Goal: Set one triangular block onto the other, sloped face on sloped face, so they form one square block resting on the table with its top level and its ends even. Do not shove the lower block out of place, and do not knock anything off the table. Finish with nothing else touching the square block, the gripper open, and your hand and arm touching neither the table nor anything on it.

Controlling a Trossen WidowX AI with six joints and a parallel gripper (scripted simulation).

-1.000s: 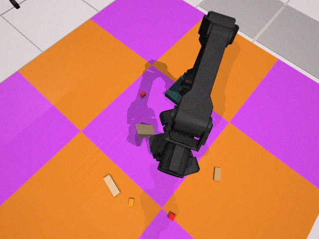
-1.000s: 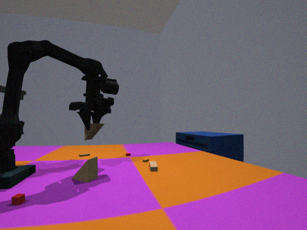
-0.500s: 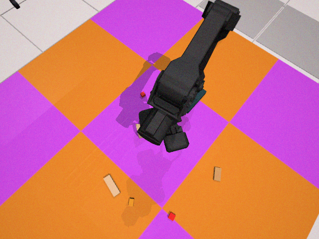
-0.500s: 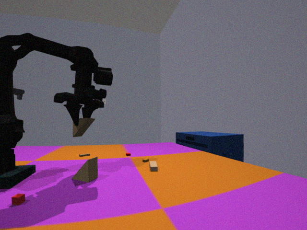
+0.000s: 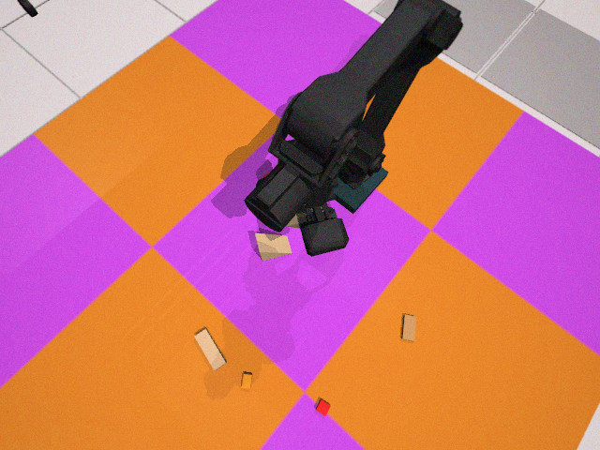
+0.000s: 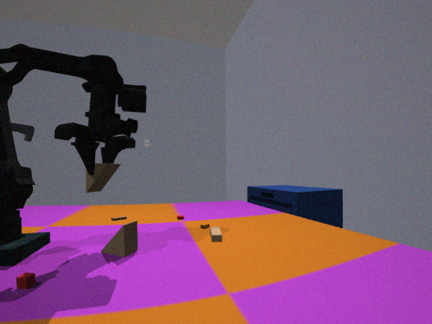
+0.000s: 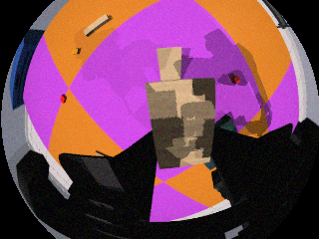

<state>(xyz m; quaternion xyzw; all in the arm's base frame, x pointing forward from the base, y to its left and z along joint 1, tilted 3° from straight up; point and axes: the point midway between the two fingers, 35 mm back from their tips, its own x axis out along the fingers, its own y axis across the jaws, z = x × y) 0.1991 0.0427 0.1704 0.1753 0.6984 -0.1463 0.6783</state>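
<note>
Pale grey-blue walls meet in a corner behind a broad table top (image 5: 484,291) (image 6: 296,254) (image 7: 125,90) checked in orange and magenta, and a blue box-shaped cabinet (image 6: 314,205) (image 7: 22,70) stands beyond its edge. The black jointed arm (image 5: 329,111) (image 6: 63,63) reaches over the table, and its black parallel-jaw gripper (image 6: 100,165) is clamped on a tan, wood-coloured triangular block (image 6: 104,174) (image 7: 181,121), holding it in the air with its flat face up and its sloped face turned downward. The other tan triangular block (image 5: 274,246) (image 6: 123,240) (image 7: 169,62) rests on the table, sloped face up, below the held one and apart from it, so the two do not yet make a square. Well apart from the pair lie a long pale wooden bar (image 5: 210,349) (image 6: 216,234) (image 7: 97,25), a small orange block (image 5: 247,381) (image 6: 204,226) (image 7: 76,51) and a small red cube (image 5: 322,407) (image 6: 180,217) (image 7: 63,99)
</note>
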